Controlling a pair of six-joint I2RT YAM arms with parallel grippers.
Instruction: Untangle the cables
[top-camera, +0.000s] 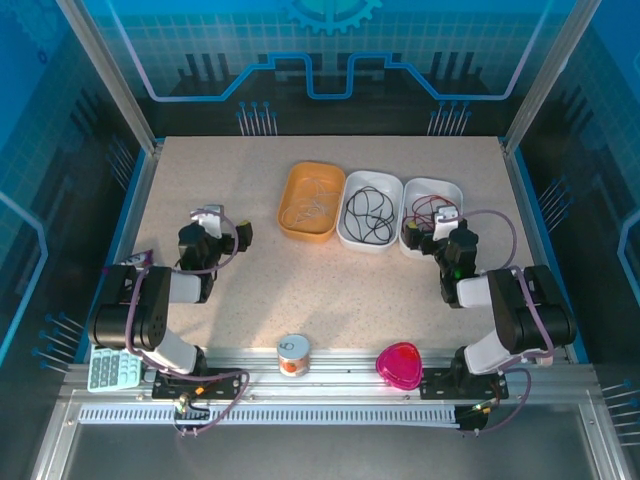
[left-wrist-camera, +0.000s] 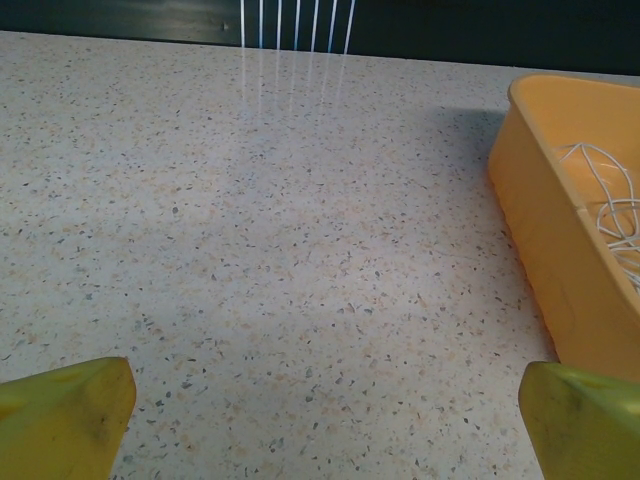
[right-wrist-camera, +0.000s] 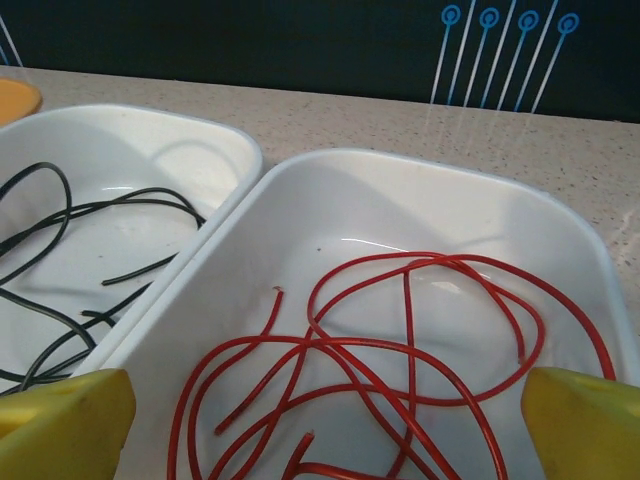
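A robotics laboratory cell is indicated: a speckled table (top-camera: 300, 270) is enclosed by aluminium posts (top-camera: 105, 72) and blue panels (top-camera: 420, 50) printed with circuit graphics, with an extruded rail (top-camera: 340, 390) at front.

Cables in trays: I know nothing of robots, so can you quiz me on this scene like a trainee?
1. True or false: the red cable lies in the right tray.
2. Which cable is in the middle tray? A white, B black, C red.
3. Fill in: the right fingers stand ___.
Key: 1 true; 2 B, the black cable; 3 open.
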